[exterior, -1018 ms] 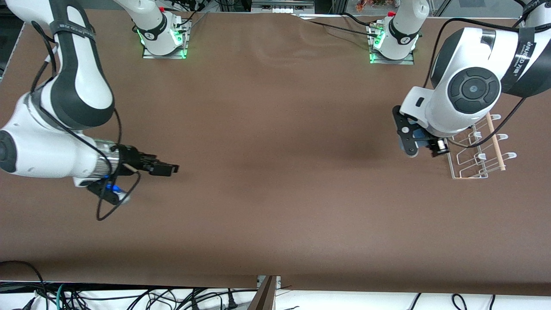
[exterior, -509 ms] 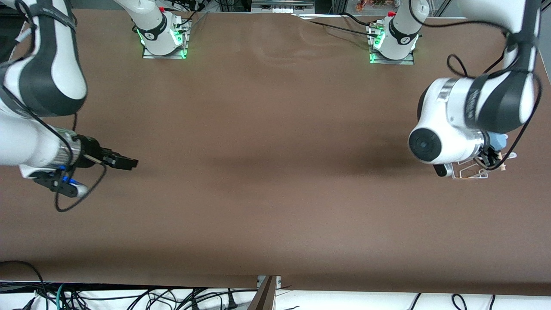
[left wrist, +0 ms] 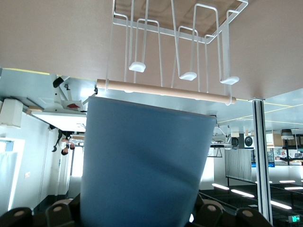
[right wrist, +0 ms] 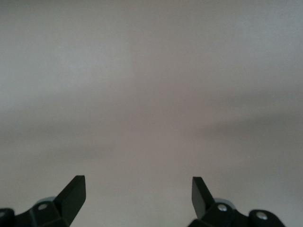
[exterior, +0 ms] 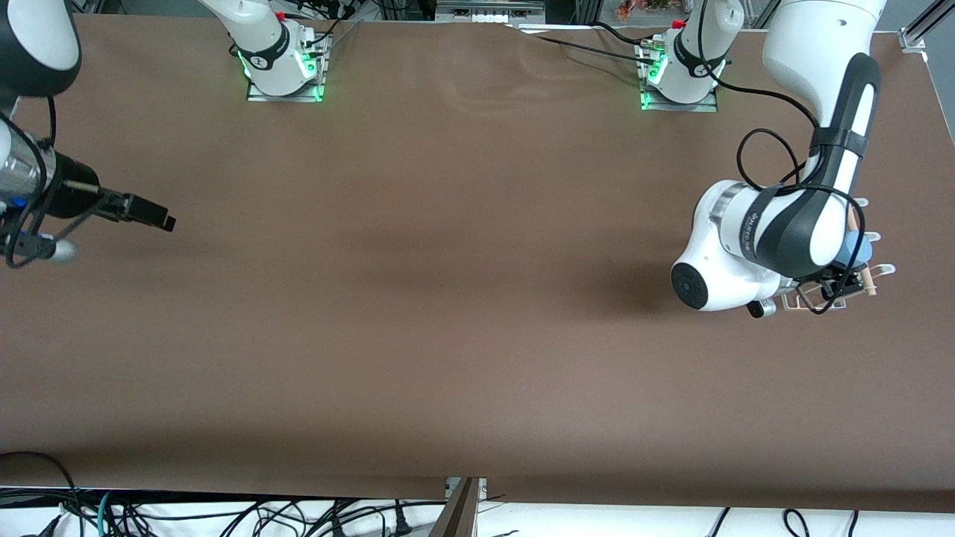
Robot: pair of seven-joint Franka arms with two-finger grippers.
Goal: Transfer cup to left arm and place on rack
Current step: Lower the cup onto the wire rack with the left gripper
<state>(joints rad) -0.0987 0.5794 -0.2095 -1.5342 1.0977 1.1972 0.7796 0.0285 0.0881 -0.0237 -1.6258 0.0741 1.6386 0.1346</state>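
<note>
The light-blue cup (left wrist: 147, 161) fills the left wrist view, and my left gripper (left wrist: 142, 215) is shut on it. In the front view the cup (exterior: 855, 249) shows only partly past the left arm's wrist, over the rack (exterior: 803, 302) at the left arm's end of the table. The rack's white wire pegs (left wrist: 188, 75) and wooden dowel (left wrist: 161, 90) lie just past the cup's rim; whether they touch I cannot tell. My right gripper (exterior: 158, 218) is open and holds nothing over the right arm's end of the table; its fingers (right wrist: 75, 191) frame bare table.
The left arm's bulky wrist (exterior: 746, 253) covers most of the rack in the front view. The arm bases (exterior: 283, 67) stand along the table's edge farthest from the front camera. Brown tabletop (exterior: 462, 298) spans between the arms. Cables hang off the edge nearest the camera.
The left arm has turned and brought the cup over the rack. The right arm has drawn back toward its own end of the table, gripper still open.
</note>
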